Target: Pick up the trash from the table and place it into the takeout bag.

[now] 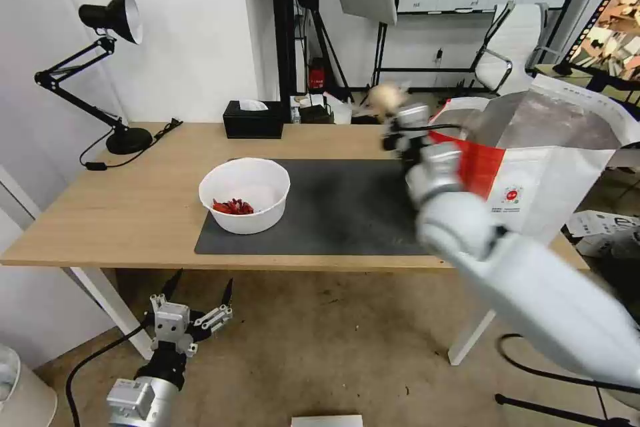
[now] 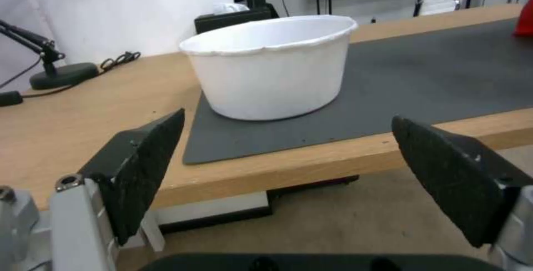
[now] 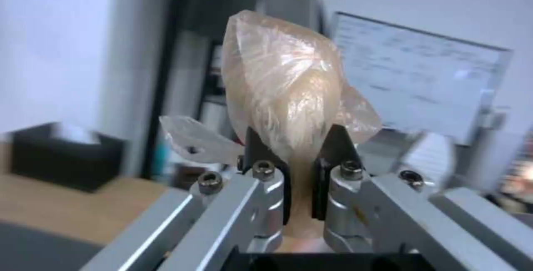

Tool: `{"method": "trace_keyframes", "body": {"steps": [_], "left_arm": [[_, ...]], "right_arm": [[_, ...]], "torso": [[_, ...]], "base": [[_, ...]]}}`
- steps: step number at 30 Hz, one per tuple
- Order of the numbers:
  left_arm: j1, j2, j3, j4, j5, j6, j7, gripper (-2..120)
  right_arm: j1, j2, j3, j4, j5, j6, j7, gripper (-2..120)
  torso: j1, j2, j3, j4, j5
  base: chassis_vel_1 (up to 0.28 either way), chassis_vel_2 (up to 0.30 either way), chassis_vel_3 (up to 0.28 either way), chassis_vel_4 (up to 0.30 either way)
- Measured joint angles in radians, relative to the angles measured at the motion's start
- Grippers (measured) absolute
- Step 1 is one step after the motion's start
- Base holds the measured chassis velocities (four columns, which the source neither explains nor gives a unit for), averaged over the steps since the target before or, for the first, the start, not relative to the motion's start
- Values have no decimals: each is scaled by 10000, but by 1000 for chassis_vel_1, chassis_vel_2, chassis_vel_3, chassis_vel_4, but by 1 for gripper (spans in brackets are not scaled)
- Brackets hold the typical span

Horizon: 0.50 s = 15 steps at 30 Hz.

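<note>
Right gripper (image 3: 297, 167) pinching crinkly beige lump (image 3: 283, 96), boxy foil-lined takeout bag (image 1: 547, 160) beside

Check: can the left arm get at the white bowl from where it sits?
Probably yes. The left gripper hangs open in front of the table edge, and the white bowl stands just ahead near that edge with nothing between.

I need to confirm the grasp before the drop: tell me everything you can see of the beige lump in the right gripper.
The beige lump looks like crumpled, glossy, translucent plastic film, twisted into a tapered wad. The right gripper is shut on its narrow lower end; loose flaps stick out sideways. It is lifted above the table's far edge, beside the takeout bag's open mouth, touching only the fingers.
</note>
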Motion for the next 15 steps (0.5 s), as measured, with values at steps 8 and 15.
{"method": "trace_keyframes", "body": {"steps": [8,15], "left_arm": [[20,-148,280,-81,253,-1,16,100],[31,-215,431,-156,342,9,21,100]], "right_arm": [[-494,-1027,1401,47,1851,-697,1208,5],[-381,-1049,1485,-488,3862,-975,2099,4]], "torso": [[0,0,1,-1,-1],[2,-1,3,4,-1]], "base": [[0,0,0,0],[0,0,0,0]]}}
